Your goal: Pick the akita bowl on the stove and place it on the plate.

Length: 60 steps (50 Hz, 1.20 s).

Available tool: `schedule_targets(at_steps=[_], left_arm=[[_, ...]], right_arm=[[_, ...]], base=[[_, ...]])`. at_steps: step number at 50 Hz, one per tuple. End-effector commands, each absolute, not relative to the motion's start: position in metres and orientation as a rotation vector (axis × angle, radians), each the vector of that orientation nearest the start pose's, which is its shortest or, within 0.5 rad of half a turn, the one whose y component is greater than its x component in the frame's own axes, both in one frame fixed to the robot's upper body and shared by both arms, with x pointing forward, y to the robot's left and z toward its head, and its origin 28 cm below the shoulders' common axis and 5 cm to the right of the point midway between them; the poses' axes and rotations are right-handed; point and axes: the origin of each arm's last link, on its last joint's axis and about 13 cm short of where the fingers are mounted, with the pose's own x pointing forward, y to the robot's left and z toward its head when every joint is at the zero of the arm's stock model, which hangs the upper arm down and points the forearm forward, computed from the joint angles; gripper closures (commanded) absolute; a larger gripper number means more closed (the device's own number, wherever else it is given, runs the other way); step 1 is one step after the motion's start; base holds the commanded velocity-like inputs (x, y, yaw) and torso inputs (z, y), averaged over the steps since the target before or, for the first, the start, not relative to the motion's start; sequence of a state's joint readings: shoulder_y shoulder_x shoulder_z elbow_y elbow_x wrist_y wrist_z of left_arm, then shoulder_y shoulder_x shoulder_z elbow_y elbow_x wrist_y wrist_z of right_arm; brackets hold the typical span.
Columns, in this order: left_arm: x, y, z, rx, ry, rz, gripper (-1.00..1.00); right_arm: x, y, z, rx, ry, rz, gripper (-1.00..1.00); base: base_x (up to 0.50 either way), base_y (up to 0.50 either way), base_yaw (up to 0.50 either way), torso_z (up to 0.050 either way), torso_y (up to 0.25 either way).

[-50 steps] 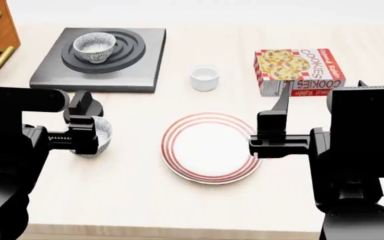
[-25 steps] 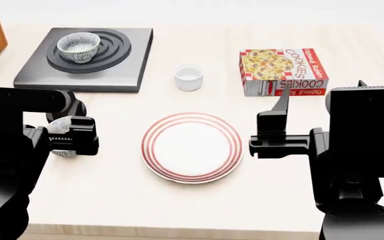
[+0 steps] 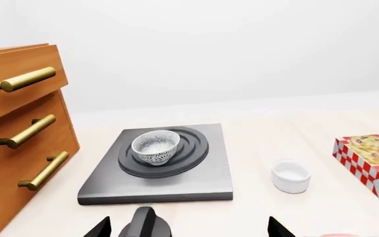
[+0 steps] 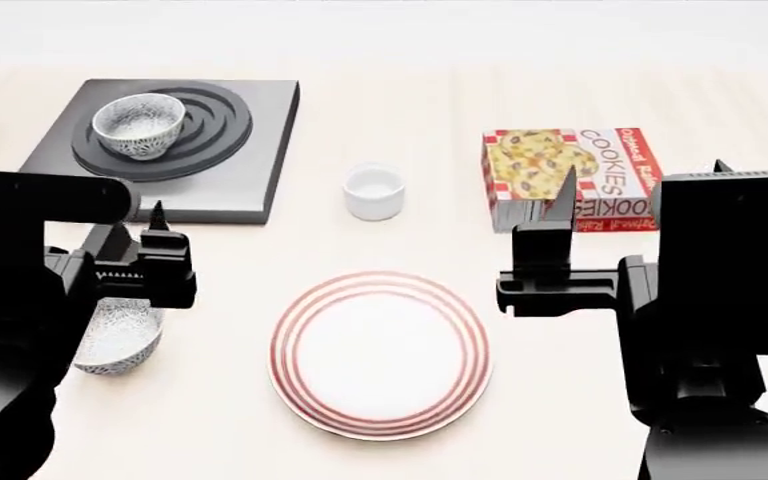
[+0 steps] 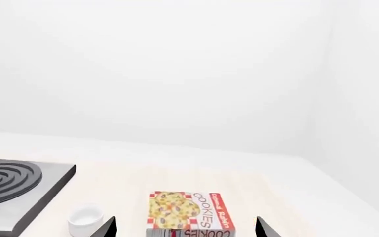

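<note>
The akita bowl [image 4: 136, 124] [image 3: 155, 146], speckled with a pale inside, sits upright on the ring burner of the dark grey stove [image 4: 244, 165] [image 3: 196, 185] at the far left. The red-ringed plate [image 4: 380, 355] lies bare at the near middle of the table. My left gripper [image 3: 189, 228] is open and empty, short of the stove's front edge, and the bowl stands well beyond it. Between its fingers shows a dark rounded knob [image 3: 146, 224]. My right gripper [image 5: 185, 227] is open and empty, facing the cookie box [image 5: 188, 213].
A look-alike speckled bowl [image 4: 117, 342] sits near the table's front left, partly under my left arm. A small white cup [image 4: 373, 192] [image 3: 290, 176] stands between the stove and the cookie box [image 4: 574, 172]. A wooden drawer unit [image 3: 18, 143] with brass handles borders the stove's left.
The head view has shifted: stove, cup, box and plate slid lower and leftward in it. The look-alike bowl stayed on the table and only slid in that view from beside my left gripper to below it. Both grippers stay open.
</note>
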State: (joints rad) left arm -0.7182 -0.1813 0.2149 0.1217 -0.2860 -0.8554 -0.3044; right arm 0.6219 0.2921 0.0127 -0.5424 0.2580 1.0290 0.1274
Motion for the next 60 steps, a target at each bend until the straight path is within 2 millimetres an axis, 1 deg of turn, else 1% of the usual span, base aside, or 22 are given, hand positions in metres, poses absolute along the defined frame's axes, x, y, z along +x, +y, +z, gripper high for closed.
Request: schedule_targets(at_steps=[1,45,46,60], left_arm=[[0.3226,0.2019,0.1744,0.070,0.054,0.043,-1.00],[0.3219,0.2038,0.1747,0.077,0.058,0.050,-1.00],[0.3229,0.2043,0.1726,0.078,0.058,0.050,-1.00],[0.3223,0.2043,0.1752,0.083,0.059,0.051,-1.00]], right_arm=[[0.2704,-0.1461,0.2121,-0.095,-0.133,-0.069,-1.00],[0.2698,-0.1456,0.2131,-0.095,-0.134,-0.070,-1.00],[0.2701,-0.1458,0.2129,-0.095,-0.134,-0.070,-1.00],[0.2700,-0.1459,0.2127,-0.094,-0.134,-0.071,-1.00]], base=[[0.30,0.00,0.00,0.000,0.000],[0.30,0.00,0.00,0.000,0.000],[0.30,0.00,0.00,0.000,0.000],[0.30,0.00,0.00,0.000,0.001]])
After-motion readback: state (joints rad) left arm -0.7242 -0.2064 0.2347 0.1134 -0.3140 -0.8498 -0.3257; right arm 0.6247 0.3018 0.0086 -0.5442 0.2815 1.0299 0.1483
